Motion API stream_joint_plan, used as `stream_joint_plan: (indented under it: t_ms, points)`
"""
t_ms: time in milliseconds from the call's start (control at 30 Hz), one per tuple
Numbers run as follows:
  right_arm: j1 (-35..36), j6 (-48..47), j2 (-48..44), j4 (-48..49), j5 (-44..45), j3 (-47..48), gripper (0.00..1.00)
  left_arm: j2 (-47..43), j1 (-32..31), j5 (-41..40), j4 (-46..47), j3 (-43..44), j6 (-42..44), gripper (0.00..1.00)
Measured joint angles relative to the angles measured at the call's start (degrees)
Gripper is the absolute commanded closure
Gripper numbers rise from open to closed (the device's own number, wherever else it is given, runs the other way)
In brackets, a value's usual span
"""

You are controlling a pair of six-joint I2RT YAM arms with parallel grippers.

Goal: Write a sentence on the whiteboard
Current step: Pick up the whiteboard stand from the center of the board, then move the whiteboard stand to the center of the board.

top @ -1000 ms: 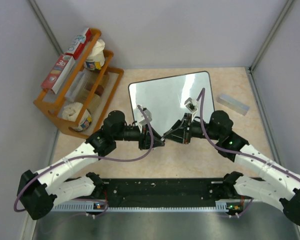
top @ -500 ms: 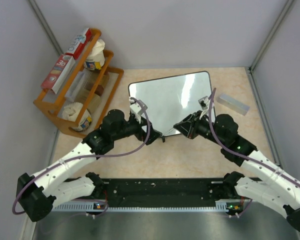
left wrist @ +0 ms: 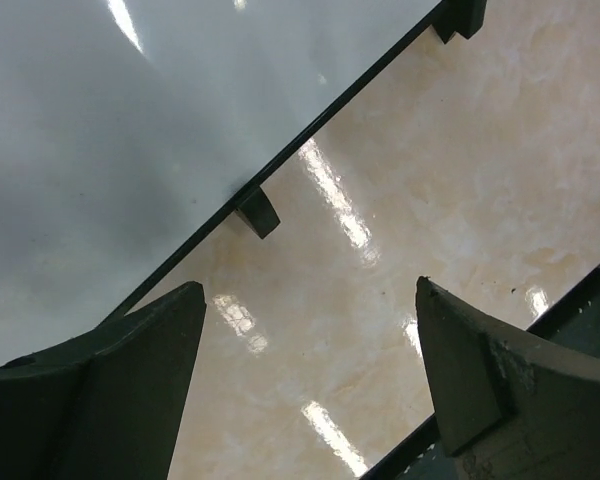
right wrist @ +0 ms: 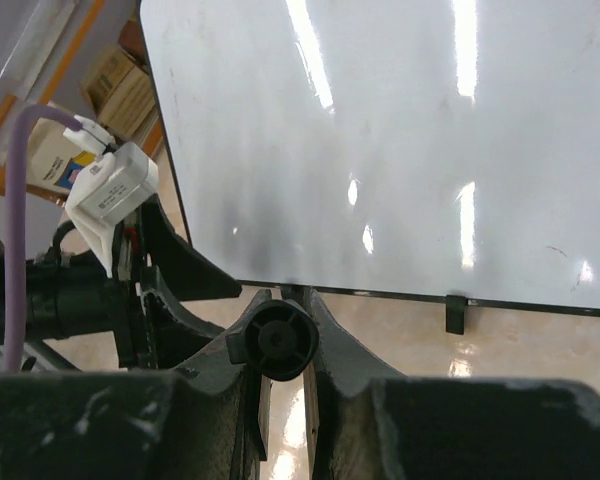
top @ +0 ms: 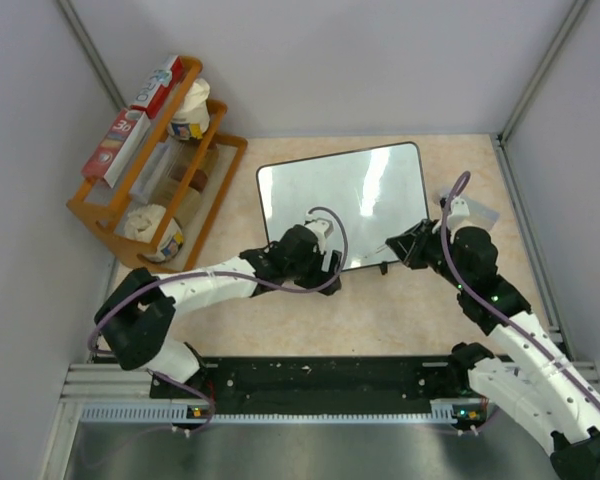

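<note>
Whiteboard [top: 340, 195] | rim just ahead of spread left hand [left wrist: 308, 290] | right hand [right wrist: 285, 300] pinches marker [right wrist: 283, 342]

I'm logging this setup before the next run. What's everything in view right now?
whiteboard: one, white with black rim, flat mid-table, no writing legible
grey bar: one, grey, right of the whiteboard, partly hidden
rack: one, orange-brown wood, far left, holding boxes and tubs
marker: one, black, in the right gripper
table: one, beige, under everything
left gripper: one, black, jaws open, above the whiteboard's near edge
right gripper: one, black, shut on the marker, by the whiteboard's near right corner
</note>
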Motion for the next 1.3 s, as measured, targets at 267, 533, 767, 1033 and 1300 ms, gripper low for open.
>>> stream_joint_plan:
  t_ms: [267, 533, 767, 1033, 1300]
  points:
    - [-1.7, -0.8, -1.0, -1.8, -0.9, -0.6, 1.0, 8.2, -6.2, -10.7, -5.5, 7.0, -8.7, 0.26]
    - [-2.1, -1.3, -1.0, -2.2, -1.4, -0.7, 1.0, 14.3, -7.1, -15.7, -8.0, 7.5, -15.4, 0.3]
    - [-2.4, -1.3, -1.2, -2.3, -1.5, -0.7, 1.0, 15.9, -9.1, -22.3, -7.4, 8.1, -19.1, 0.38]
    - [-2.8, -1.3, -1.9, -2.3, -1.7, -0.7, 1.0, 19.2, -9.8, -28.5, -6.5, 10.7, -22.8, 0.51]
    - [-2.8, -1.4, -1.9, -2.6, -2.0, -1.5, 1.0, 21.1, -10.1, -31.9, -5.9, 12.1, -23.5, 0.74]
